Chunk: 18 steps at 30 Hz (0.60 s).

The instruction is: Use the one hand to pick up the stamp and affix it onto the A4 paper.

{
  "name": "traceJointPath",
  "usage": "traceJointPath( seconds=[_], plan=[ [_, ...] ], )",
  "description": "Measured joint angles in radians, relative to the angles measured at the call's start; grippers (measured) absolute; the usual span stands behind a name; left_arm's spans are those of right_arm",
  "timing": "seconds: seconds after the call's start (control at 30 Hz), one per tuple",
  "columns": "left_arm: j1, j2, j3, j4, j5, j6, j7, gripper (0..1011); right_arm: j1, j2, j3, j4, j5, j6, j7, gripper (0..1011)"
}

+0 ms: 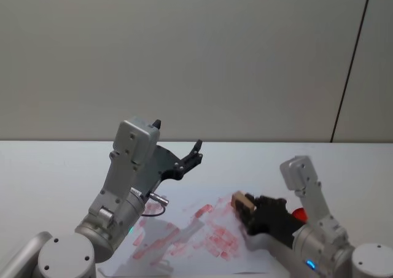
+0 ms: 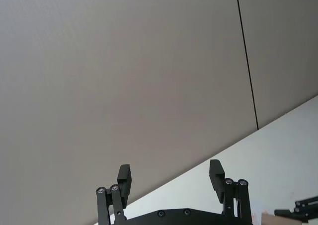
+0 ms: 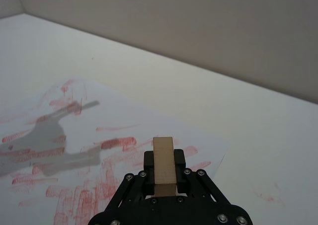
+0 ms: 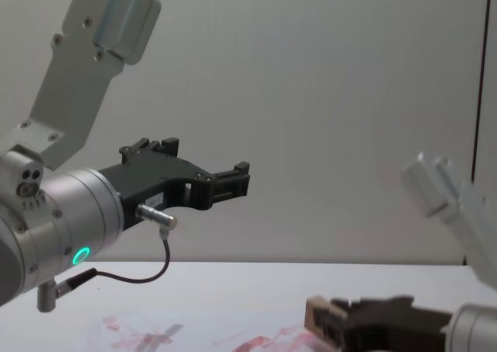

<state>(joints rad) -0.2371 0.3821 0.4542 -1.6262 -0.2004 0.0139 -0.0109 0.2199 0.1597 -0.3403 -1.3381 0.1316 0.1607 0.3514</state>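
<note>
My right gripper [image 1: 244, 208] is shut on the stamp [image 1: 241, 201], a pale tan wooden block held just above the right part of the A4 paper [image 1: 202, 238]. Seen from the right wrist, the stamp [image 3: 163, 166] sticks out between the black fingers over the A4 paper [image 3: 89, 150], which is covered in red ink smears. In the chest view the stamp [image 4: 320, 317] hangs low at the right. My left gripper [image 1: 195, 152] is open, raised high above the table's left side; its fingers [image 2: 124, 178] point at the wall.
A flat red disc [image 1: 299, 215] lies on the white table [image 1: 49, 161] behind my right wrist. A grey wall [image 1: 196, 57] rises behind the table. The left arm's shadow [image 3: 49, 140] falls across the paper.
</note>
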Motion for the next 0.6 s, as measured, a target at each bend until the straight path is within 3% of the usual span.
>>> traceJointPath(
  seconds=[0.33,0.6],
  plan=[
    [0.000,0.000,0.000,0.000,0.000,0.000,0.000,1002,-0.017,0.022,0.027,-0.079,0.043,-0.061,-0.043,216],
    [0.000,0.000,0.000,0.000,0.000,0.000,0.000,1002,-0.045,0.057,0.054,-0.135,0.071,-0.075,-0.070,216]
  ],
)
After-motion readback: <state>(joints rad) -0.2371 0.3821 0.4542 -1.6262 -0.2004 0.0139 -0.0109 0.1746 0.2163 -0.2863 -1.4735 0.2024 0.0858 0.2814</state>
